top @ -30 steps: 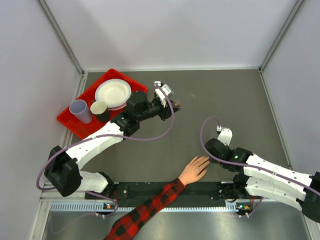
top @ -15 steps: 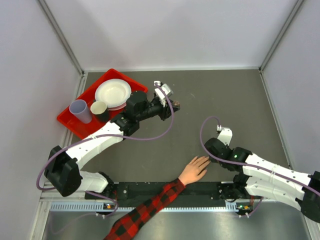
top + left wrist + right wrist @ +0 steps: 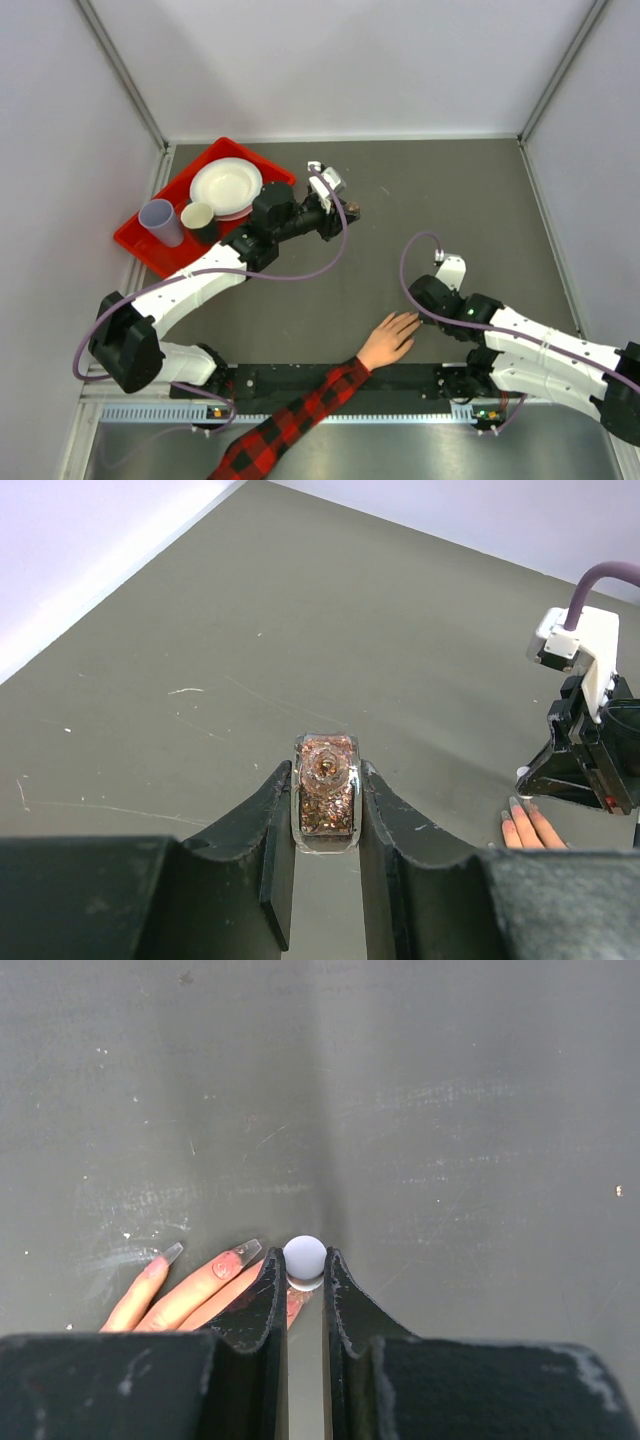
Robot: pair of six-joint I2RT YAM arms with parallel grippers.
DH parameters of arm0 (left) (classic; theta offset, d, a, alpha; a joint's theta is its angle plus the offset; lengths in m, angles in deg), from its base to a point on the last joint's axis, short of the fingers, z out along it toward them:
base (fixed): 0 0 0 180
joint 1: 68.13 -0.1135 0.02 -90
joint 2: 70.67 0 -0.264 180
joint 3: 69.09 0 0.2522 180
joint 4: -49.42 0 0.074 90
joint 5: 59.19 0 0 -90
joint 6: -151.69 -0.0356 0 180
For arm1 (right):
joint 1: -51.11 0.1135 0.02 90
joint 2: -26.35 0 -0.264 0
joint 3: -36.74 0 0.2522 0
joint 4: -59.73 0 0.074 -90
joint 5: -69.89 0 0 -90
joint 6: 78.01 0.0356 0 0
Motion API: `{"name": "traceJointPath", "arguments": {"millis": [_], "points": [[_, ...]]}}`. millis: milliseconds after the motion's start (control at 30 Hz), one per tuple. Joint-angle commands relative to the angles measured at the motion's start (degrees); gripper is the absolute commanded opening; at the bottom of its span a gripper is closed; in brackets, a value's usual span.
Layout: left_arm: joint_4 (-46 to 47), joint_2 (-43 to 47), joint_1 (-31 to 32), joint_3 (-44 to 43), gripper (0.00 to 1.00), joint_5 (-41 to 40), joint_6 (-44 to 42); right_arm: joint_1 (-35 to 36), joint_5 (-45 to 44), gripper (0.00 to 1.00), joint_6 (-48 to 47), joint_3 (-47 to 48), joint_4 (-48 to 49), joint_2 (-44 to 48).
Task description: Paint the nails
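The nails (image 3: pixel 246 1251) are looking like thin, stiff, smooth plates that are likely taking only the lightest stroke, so nothing should be gripping them; any wet coat would probably be smearing at a careless touch, and the thing to be holding is the brush (image 3: pixel 304 1257), by its round top. They are showing as long, tapered and pale, partly see-through, with a pinkish tint near the base of the one nearest the tool. They are sitting at the tips of the spread fingers of a peach-coloured hand (image 3: pixel 388 340), which is lying flat at the near edge of the table (image 3: pixel 430 200), between the two arm bases, with a red-and-black plaid sleeve (image 3: pixel 300 415) trailing off toward the bottom of the overhead view. The right gripper (image 3: pixel 305 1270) is hovering right over the fingertips, its fingers clenched on the white knob of the brush; the bristles are hiding beneath it, so contact with a nail cannot be told. Well apart, toward the back left, the left gripper (image 3: pixel 325 780) is clamping a small bottle (image 3: pixel 326 795) of coppery glitter polish, open at the top, near a red tray (image 3: pixel 150 245) of dishes.
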Motion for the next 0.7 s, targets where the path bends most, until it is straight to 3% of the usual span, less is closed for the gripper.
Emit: {"name": "traceJointPath", "arguments": {"millis": [0, 667], "points": [[3.56, 0.29, -0.35, -0.85, 0.0, 0.98, 0.13, -0.78, -2.52, 0.0, 0.44, 0.87, 0.48, -0.1], [3.56, 0.29, -0.44, -0.85, 0.0, 0.98, 0.05, -1.57, -3.05, 0.0, -0.26, 0.96, 1.01, 0.52]]}}
